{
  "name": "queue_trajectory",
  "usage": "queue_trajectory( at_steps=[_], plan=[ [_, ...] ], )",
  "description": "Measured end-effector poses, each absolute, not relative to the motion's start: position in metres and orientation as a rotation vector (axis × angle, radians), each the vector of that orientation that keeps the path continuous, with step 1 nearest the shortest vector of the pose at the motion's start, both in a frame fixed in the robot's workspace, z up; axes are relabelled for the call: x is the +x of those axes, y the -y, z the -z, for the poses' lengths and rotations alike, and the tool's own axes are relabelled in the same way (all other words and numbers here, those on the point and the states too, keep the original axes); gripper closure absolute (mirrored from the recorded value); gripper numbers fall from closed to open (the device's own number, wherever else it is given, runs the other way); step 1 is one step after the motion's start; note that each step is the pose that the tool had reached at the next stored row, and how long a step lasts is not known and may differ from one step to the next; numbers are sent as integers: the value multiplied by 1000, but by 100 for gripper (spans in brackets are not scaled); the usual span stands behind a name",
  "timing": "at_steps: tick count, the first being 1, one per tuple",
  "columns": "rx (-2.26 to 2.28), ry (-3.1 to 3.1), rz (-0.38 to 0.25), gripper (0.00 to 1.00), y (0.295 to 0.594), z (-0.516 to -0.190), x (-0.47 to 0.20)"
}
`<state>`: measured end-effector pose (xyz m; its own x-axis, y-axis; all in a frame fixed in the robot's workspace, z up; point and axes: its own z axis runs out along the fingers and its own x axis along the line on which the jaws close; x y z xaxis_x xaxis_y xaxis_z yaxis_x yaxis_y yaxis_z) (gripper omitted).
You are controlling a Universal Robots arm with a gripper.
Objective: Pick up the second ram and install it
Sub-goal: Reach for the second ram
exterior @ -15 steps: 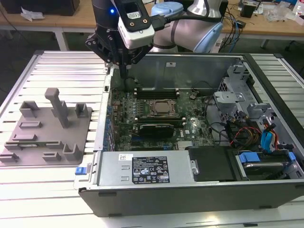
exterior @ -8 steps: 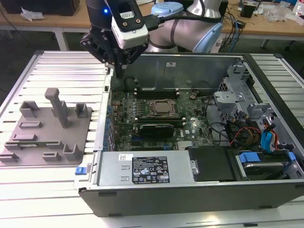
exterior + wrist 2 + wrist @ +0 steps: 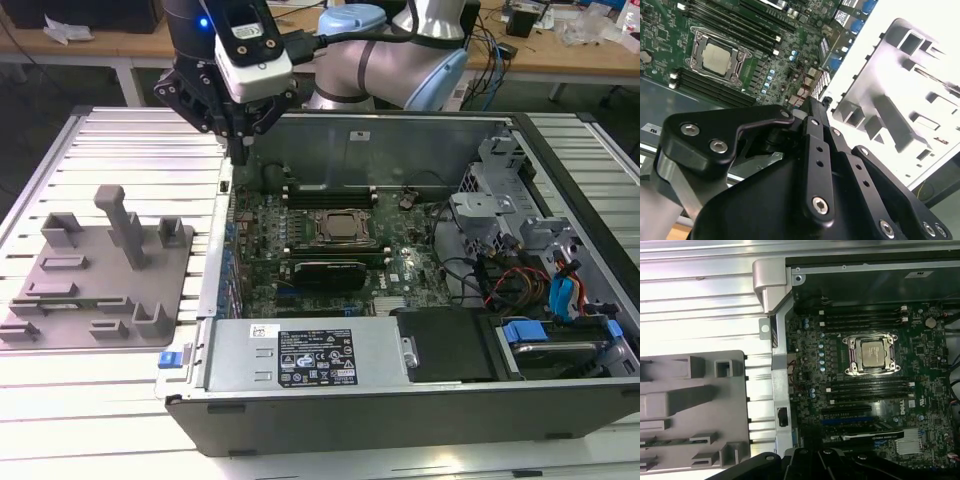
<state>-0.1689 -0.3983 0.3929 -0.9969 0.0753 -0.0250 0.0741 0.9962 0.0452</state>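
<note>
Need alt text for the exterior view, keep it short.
A robot arm's gripper hangs above the wall of an open computer case on the exterior view's left. A grey fixture plate lies beside the case on a slatted table. Inside the case, a motherboard with a silver processor is exposed.

On the ribbed counter (image 3: 110,150), a big open computer case (image 3: 400,425). Inside, a green board (image 3: 412,278) with a square silver chip (image 3: 343,226). Beside the case, at the exterior view's left, a grey plate (image 3: 105,288) with posts.

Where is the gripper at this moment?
In the exterior view, the gripper hangs above the wall of the computer case on the exterior view's left, between the grey fixture plate and the motherboard.
</note>
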Motion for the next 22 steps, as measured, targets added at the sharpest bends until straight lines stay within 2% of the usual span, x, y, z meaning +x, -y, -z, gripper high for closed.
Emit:
queue_trajectory(
  at_steps=[22],
  plan=[
    [116, -3108, -69, 92, 398, -393, -213]
  ],
)
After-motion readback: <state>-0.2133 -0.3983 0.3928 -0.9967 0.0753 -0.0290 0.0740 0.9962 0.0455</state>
